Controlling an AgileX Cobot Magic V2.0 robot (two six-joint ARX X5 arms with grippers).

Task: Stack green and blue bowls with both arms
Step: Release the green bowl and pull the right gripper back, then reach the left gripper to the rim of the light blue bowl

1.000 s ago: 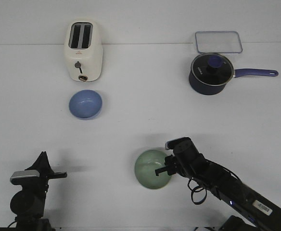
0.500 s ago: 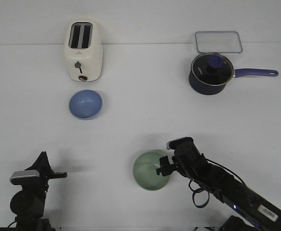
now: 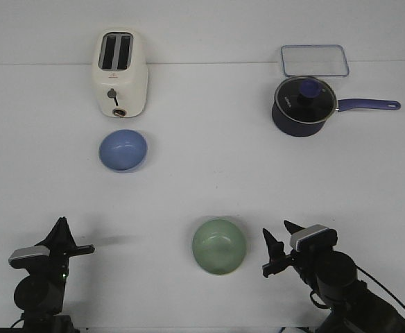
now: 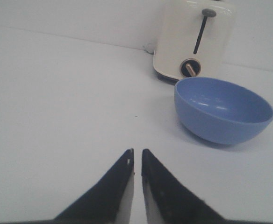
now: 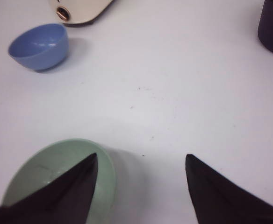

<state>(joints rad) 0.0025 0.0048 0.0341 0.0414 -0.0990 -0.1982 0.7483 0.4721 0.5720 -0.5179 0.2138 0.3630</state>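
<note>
The pale green bowl [image 3: 219,246] sits upright on the white table near the front middle. It also shows in the right wrist view [image 5: 33,170]. My right gripper [image 3: 279,237] is open and empty just to its right. In the right wrist view [image 5: 141,158] one finger lies in front of the bowl's rim and the other stands over bare table. The blue bowl [image 3: 123,150] sits farther back on the left, just in front of the toaster, and shows in both wrist views [image 4: 223,109] [image 5: 39,46]. My left gripper [image 3: 62,236] [image 4: 137,153] is shut and empty at the front left.
A cream toaster [image 3: 120,73] stands at the back left, right behind the blue bowl. A dark blue lidded saucepan [image 3: 303,105] with its handle pointing right stands at the back right. A clear lidded container [image 3: 314,60] lies behind it.
My right gripper has pulled back from the green bowl's rim toward the front right and now stands open beside it. The bowl shifted slightly left. The left arm has barely moved.
</note>
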